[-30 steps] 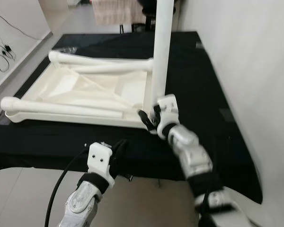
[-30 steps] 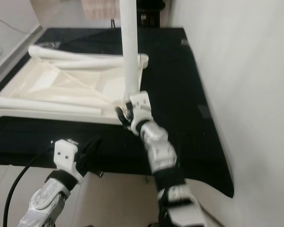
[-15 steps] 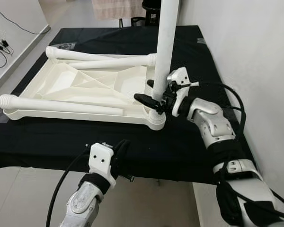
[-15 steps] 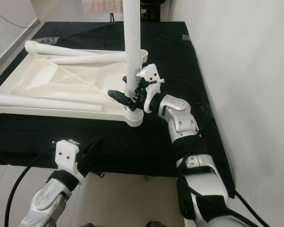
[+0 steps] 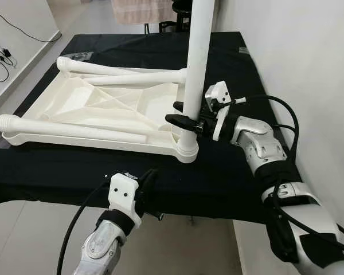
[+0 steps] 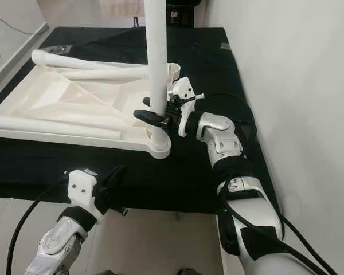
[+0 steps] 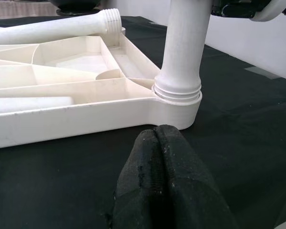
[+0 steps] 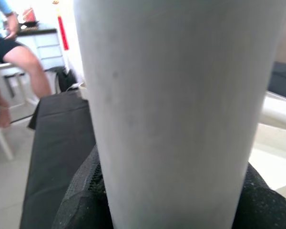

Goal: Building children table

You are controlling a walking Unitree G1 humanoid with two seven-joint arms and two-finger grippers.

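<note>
The white children's table top (image 5: 74, 97) lies upside down on the black cloth. One white leg (image 5: 195, 63) stands upright in the socket (image 5: 187, 150) at its near right corner. My right gripper (image 5: 172, 112) reaches in from the right and is shut on this leg a little above the socket; its black fingers (image 8: 81, 200) press on both sides. Three loose legs lie on the top, one along the near side (image 5: 74, 129) and two along the far side (image 5: 120, 74). My left gripper (image 5: 146, 186) is shut and empty, low at the table's front edge, its fingertips (image 7: 157, 138) pointing at the socket.
A white wall (image 5: 298, 69) runs close along the table's right side. The black cloth (image 5: 229, 183) hangs over the front edge. Cables (image 5: 0, 54) hang on the wall at the left. A person (image 8: 9, 52) sits on a chair in the background of the right wrist view.
My right arm has swung from below the leg's base round to its right side, and the gripper now holds the leg higher up. The left gripper stays put. The camera has hardly shifted.
</note>
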